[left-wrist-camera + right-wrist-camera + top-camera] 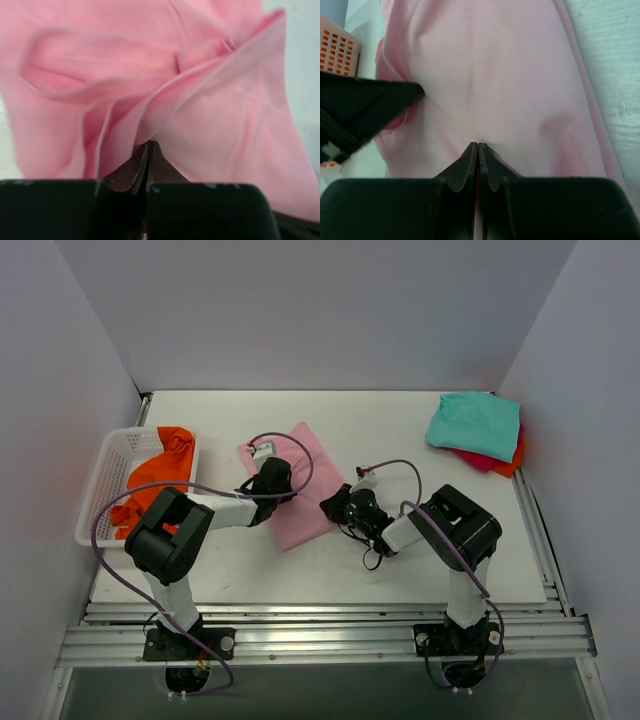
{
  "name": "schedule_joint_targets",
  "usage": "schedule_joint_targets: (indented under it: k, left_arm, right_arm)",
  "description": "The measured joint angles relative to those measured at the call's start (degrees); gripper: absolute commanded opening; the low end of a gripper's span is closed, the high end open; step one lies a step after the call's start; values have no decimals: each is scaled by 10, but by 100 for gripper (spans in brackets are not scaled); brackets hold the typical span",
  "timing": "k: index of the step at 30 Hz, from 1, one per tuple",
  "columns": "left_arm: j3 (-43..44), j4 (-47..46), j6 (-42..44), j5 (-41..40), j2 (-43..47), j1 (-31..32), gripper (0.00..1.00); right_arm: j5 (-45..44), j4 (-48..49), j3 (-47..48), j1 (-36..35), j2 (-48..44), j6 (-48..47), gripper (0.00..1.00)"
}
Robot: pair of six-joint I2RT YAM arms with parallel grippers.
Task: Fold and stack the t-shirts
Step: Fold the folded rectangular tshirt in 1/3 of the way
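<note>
Left wrist view has the left gripper (149,145) closed tight, its tips meeting on a gathered ridge of the light pink t-shirt (215,130), whose folds fan away from the pinch, upward and to both sides. On the other arm the right gripper (478,146) is also closed, tips together and pressed at a shallow crease in the same shirt; whether it has caught any fabric I cannot tell. That shirt lies on the table (400,560) between the two grippers, touching both, folded into a rough rectangle. Judging from how it puckers, the cloth is light, thin and limp. It would likely sag, drag and lose its fold if lifted from one point, so it wants a pinch through all layers at an edge or corner, with the grippers set apart along one side. Well off to the left gripper's left, an orange t-shirt (160,475) slumps in a white basket (100,490). Far beyond the right gripper, to its right, a teal t-shirt (475,423) sits on a red t-shirt (478,460).
</note>
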State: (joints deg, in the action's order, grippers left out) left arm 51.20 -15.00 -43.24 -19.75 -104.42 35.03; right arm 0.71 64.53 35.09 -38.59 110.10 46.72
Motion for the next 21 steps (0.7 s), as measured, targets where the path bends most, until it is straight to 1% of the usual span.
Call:
schedule_joint_targets:
  k: [7, 12, 15, 17, 20, 21]
  left_arm:
    - [63, 61, 43, -15, 0, -100, 2]
    - [160, 108, 81, -31, -20, -151, 2]
    - [230, 142, 105, -30, -22, -161, 2]
    - [256, 158, 113, -24, -9, -161, 2]
    - [249, 186, 120, -2, 59, -153, 3]
    - [242, 198, 121, 5, 92, -146, 6]
  right_arm:
    - [0, 2, -21, 5, -16, 0, 0]
    - [2, -2, -29, 7, -24, 0, 0]
    - [2, -7, -30, 7, -28, 0, 0]
    - [0, -14, -30, 7, -30, 0, 0]
    - [-8, -21, -29, -1, -34, 4, 0]
    - [-14, -23, -29, -4, -35, 5, 0]
